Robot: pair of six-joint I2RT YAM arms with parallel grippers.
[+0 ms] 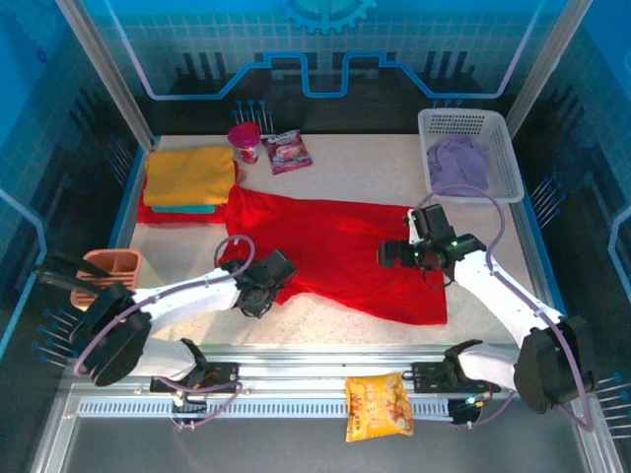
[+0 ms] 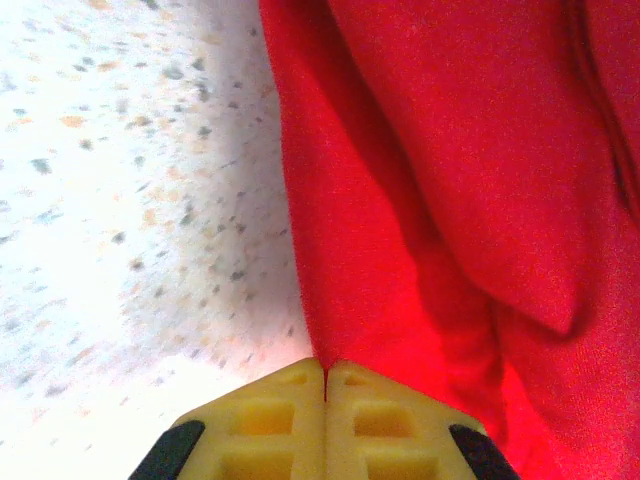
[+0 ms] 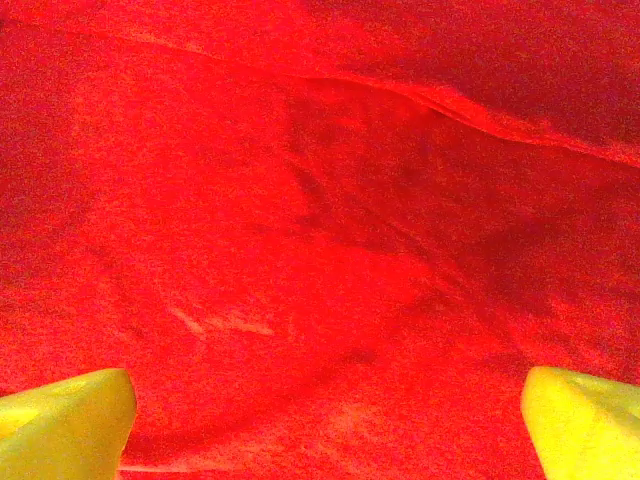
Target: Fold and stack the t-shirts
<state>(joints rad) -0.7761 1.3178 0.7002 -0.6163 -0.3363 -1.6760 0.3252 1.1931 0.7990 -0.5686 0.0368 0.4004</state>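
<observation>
Left gripper (image 1: 268, 283) is clamped on the near-left edge of the red t-shirt (image 1: 335, 246). In the wrist view its yellow fingertips (image 2: 270, 420) meet with the cloth edge nipped between them. Right gripper (image 1: 394, 254) hangs with jaws spread wide above the shirt's right half, gripping nothing. The shirt lies mid-table, its long axis running from 10 to 4 o'clock, so the coming fold likely needs that free arm to take the 4 o'clock end.
</observation>
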